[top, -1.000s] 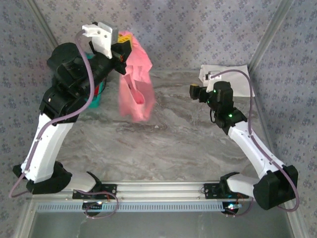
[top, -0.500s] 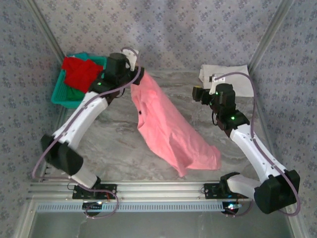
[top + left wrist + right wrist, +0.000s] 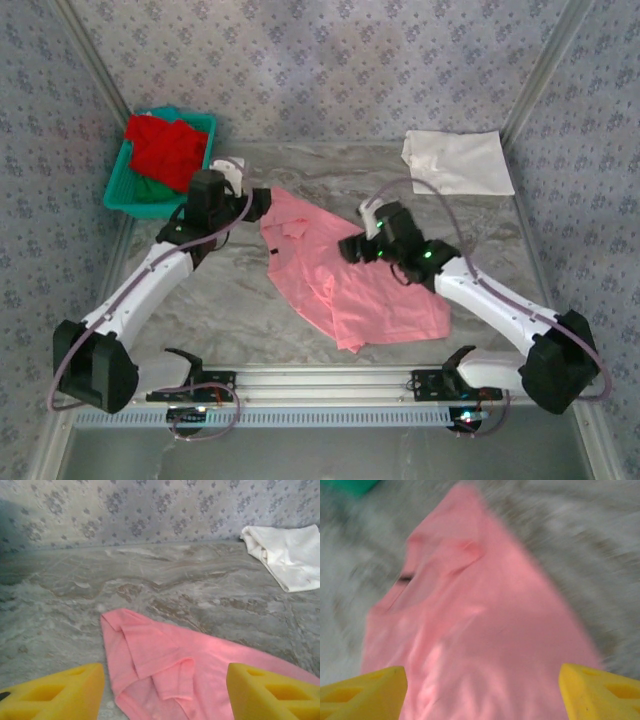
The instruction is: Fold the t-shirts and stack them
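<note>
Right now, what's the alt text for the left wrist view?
A pink t-shirt lies rumpled on the marbled table, framed by the yellow fingertips of the open left claw. A white t-shirt lies at the far right, near the patterned wall.

No lettering, label, brand or number can be read in any view. A small dark mark (image 3: 405, 578) on the light pink cloth t-shirt (image 3: 485, 630) is too blurred to make out.
</note>
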